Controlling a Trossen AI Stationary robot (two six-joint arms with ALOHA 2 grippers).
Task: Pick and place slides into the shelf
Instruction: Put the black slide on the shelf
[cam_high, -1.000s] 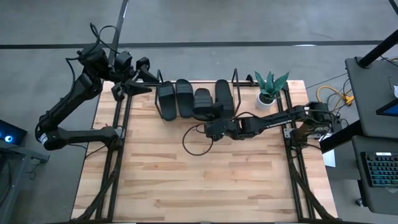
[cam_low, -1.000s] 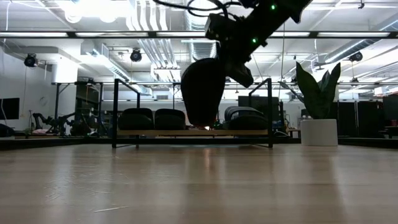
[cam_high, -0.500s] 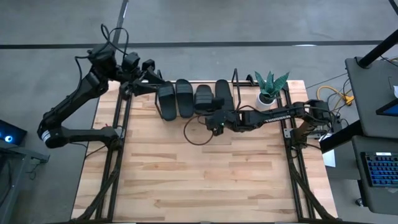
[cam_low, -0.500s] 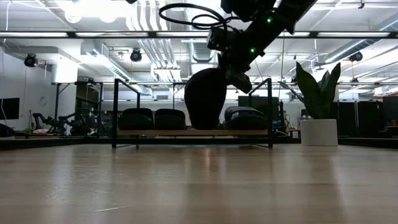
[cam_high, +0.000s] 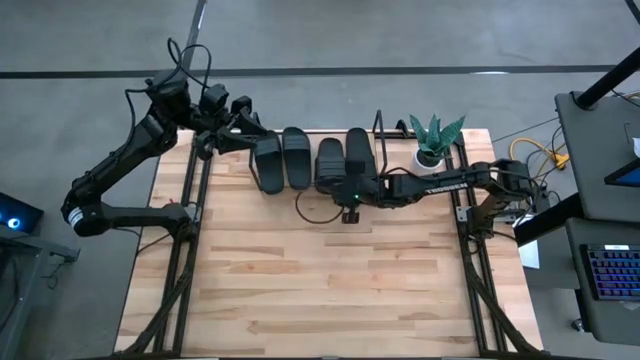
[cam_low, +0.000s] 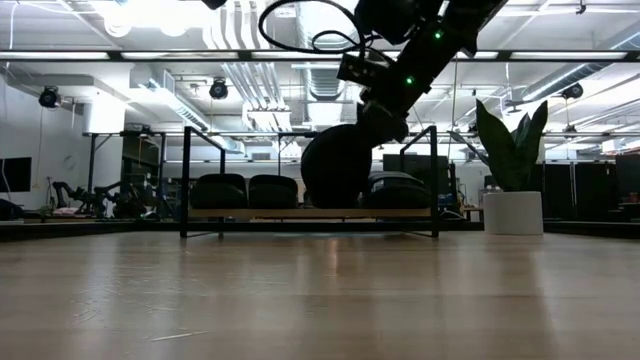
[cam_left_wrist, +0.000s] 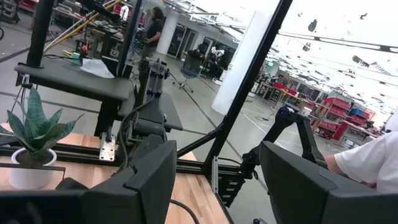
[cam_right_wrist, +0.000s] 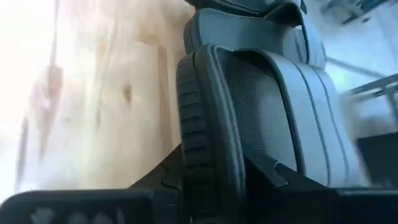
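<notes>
The shelf (cam_high: 310, 190) (cam_low: 250, 213) stands at the table's far edge. Three black slides lie on its board: two on the left (cam_high: 265, 160) (cam_high: 296, 155) and one on the right (cam_high: 361, 152). A fourth slide (cam_high: 328, 162) (cam_low: 335, 178) sits tilted in the gap between them, held by my right gripper (cam_high: 342, 188) (cam_right_wrist: 217, 193), which is shut on it. My left gripper (cam_high: 248, 136) (cam_left_wrist: 217, 180) hovers open at the shelf's left end, beside the leftmost slide, touching nothing. My right gripper pinches the fourth slide at its near end (cam_right_wrist: 205, 155), the sole standing on edge between the two fingers (cam_right_wrist: 155, 186). The fingers come slanting down from the table's right side, along the slide. It is tilted, its lower far end at the shelf board (cam_low: 330, 205).
A potted plant (cam_high: 432, 150) (cam_low: 512, 200) stands right of the shelf at the far right corner. The shelf's black wire end frames (cam_low: 185, 180) (cam_low: 435, 180) rise at both ends. A cable loop (cam_high: 310, 210) hangs by my right wrist. Bare wood (cam_high: 320, 290) fills the near half.
My right gripper moved toward the far edge and down, carrying the slide from hanging nearly upright above the shelf to tilted low in the gap between the shelved slides. My left gripper barely moved, staying at the shelf's left end.
</notes>
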